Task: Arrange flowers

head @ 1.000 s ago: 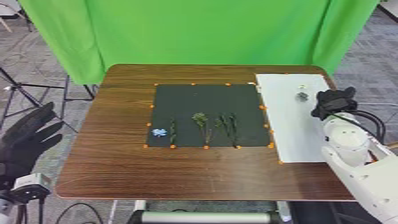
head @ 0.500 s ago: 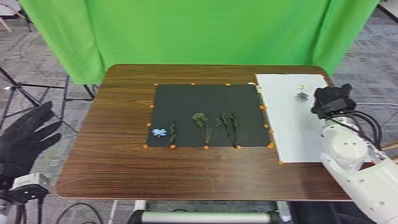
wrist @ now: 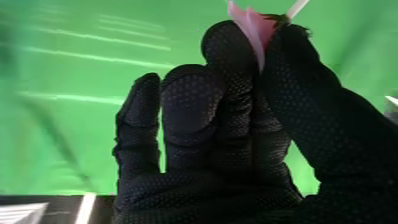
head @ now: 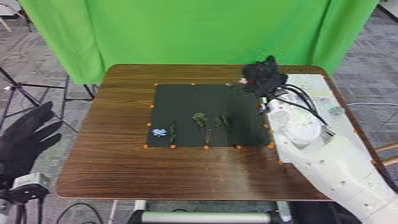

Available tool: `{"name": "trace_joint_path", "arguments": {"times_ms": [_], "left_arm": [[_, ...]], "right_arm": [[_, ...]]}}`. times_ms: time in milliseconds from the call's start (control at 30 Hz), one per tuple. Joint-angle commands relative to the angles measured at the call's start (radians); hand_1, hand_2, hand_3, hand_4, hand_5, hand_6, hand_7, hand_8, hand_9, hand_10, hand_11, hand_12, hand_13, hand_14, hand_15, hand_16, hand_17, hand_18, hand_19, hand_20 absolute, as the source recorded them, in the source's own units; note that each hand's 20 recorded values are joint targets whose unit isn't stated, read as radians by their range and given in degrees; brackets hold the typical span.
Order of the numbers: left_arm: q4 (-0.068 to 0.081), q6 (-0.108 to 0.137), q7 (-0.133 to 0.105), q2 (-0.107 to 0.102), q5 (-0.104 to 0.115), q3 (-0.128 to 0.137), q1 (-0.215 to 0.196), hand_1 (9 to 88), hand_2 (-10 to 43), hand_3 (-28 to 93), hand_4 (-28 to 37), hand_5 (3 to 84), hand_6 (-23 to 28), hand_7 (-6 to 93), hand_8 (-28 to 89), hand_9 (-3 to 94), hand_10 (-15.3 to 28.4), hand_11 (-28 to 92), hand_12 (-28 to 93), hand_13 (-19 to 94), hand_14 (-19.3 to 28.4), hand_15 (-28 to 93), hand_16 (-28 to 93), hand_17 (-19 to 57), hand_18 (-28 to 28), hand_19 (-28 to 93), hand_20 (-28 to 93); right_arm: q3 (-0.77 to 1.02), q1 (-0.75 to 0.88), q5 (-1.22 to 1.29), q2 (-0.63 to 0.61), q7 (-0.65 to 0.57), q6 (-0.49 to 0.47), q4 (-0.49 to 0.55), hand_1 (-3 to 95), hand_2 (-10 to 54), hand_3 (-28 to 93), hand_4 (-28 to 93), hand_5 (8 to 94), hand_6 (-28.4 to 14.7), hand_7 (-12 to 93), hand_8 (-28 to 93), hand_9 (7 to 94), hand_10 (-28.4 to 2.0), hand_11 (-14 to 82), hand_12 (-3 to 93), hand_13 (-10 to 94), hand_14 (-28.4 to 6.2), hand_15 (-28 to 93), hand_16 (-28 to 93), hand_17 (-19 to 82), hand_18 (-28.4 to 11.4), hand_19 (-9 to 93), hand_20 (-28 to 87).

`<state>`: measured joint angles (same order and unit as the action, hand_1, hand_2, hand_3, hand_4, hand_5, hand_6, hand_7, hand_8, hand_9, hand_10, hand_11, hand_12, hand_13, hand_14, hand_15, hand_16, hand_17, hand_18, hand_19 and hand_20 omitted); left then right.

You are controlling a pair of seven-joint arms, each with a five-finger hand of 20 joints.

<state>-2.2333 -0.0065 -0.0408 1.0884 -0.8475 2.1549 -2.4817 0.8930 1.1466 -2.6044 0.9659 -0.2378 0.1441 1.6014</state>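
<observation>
Head view, clock set on the black rectangular mat [head: 182, 102]. Right hand in black fabric glove [head: 264, 79]: at one o'clock, by the mat's corner. Changed: position. Half a second ago it lay at two o'clock, over the right side of the white paper sheet [head: 308, 84]; it has crossed toward the mat. Meaning, as judged: one more bloom is on its way into the arrangement. Contact with the mat: cannot tell.

Pink-petalled flower with pale stem [wrist: 252, 31]: pinched between thumb and fingertip in the right wrist view; remaining fingers upright, close-set.

Pale blue flower head [head: 159, 132]: on the mat, eight o'clock, unmoved. Bushy green-leafed sprig [head: 201, 120]: near six o'clock, unmoved.

Left hand, black-gloved [head: 18, 150]: nine o'clock, off the table, fingers extended, slightly spread; unchanged.
</observation>
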Motion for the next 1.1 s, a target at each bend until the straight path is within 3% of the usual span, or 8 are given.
{"name": "trace_joint_path", "arguments": {"times_ms": [33,367,833,1100], "left_arm": [[0.0,0.003,0.013,-0.008,0.004,0.0,-0.007,22.7,-3.4,70,-28.3,21.4,0.9,18.2,-9,17.4,8.7,12,19,14,11.8,19,5,-10.5,19.4,38,8],[0.002,0.007,0.013,-0.02,0.004,-0.012,0.005,22.9,-3.0,70,-28.3,21.6,1.3,16.9,-8,17.3,9.1,12,19,14,12.0,19,5,-10.6,19.3,38,8],[0.013,-0.003,0.029,-0.051,0.005,-0.03,0.037,23.0,-2.7,69,-28.1,22.0,2.2,14.2,-7,16.9,9.8,10,19,13,12.5,19,5,-10.8,19.4,38,8],[0.017,-0.005,0.032,-0.063,0.005,-0.038,0.049,23.1,-2.5,69,-27.7,22.2,2.6,12.9,-6,16.9,10.5,9,20,12,12.7,18,5,-10.8,19.4,38,8]], "right_arm": [[-0.126,-0.106,-0.065,0.24,0.064,-0.052,-0.031,45.5,-9.5,85,-27,64.5,4.3,57,7,80.8,-5.1,26.1,54.5,69,-3.0,66,40,19,-18.1,71,51],[-0.2,-0.122,-0.166,0.394,-0.013,-0.123,-0.201,45.5,-9.5,85,-26,63.8,4.5,58,6,80.5,-4.8,26.3,53.9,69,-3.0,65,39,19,-18.1,71,50],[-0.234,-0.108,-0.222,0.49,-0.06,-0.214,-0.242,44.4,-9.5,85,-26,62.6,4.7,59,6,79.4,-4.6,27.4,54.2,69,-3.1,66,39,19,-18.1,71,50],[-0.244,-0.107,-0.26,0.513,-0.096,-0.189,-0.289,44.2,-9.5,84,-27,62.4,4.7,60,5,79.1,-4.5,27.9,53.8,69,-3.2,67,37,19,-18.2,71,50]]}}
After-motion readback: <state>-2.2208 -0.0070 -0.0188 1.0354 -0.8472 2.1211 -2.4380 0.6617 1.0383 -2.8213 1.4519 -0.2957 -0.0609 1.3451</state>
